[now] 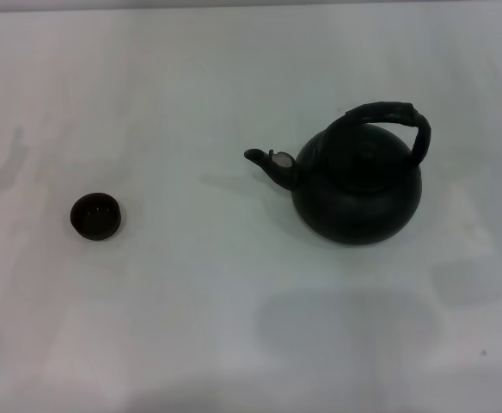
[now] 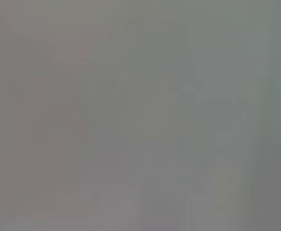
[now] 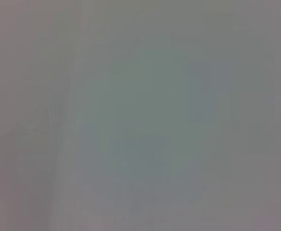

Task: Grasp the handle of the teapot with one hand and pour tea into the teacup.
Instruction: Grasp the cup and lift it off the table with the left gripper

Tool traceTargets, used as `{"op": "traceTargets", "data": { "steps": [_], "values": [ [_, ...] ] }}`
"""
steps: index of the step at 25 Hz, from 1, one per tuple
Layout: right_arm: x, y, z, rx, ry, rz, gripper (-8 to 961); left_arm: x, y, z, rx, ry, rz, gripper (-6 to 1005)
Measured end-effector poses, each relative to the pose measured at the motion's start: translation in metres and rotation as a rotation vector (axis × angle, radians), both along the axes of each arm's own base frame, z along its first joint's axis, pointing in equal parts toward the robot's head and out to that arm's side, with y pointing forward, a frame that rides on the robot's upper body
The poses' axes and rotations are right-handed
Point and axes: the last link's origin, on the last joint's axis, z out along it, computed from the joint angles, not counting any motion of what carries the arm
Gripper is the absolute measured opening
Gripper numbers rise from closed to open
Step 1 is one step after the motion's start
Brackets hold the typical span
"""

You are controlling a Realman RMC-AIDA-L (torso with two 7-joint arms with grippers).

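The large round black-green teapot [image 1: 358, 194] stands upright on the white table [image 1: 234, 327] at the right of the head view. Its short spout [image 1: 268, 162] points left. The thick dark arched handle [image 1: 393, 116] rises over its top. The tiny dark teacup [image 1: 95, 215] stands upright at the left, far from the pot, with a reddish-brown inside. Neither gripper shows in the head view. Both wrist views show only a plain grey surface, with no fingers and no objects.
Faint shadows lie on the table at the left edge and in front of the teapot. Nothing else stands on the table.
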Motion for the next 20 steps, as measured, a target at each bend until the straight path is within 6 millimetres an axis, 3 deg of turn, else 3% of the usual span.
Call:
{"op": "traceTargets", "data": {
  "steps": [10, 20],
  "values": [
    [-0.003, 0.000, -0.004, -0.017, 0.015, 0.019, 858, 0.011, -0.017, -0.007, 0.016, -0.059, -0.067, 873],
    [-0.001, -0.006, -0.007, -0.040, 0.076, 0.006, 858, 0.012, -0.021, -0.007, -0.020, -0.152, -0.100, 873]
  ]
}}
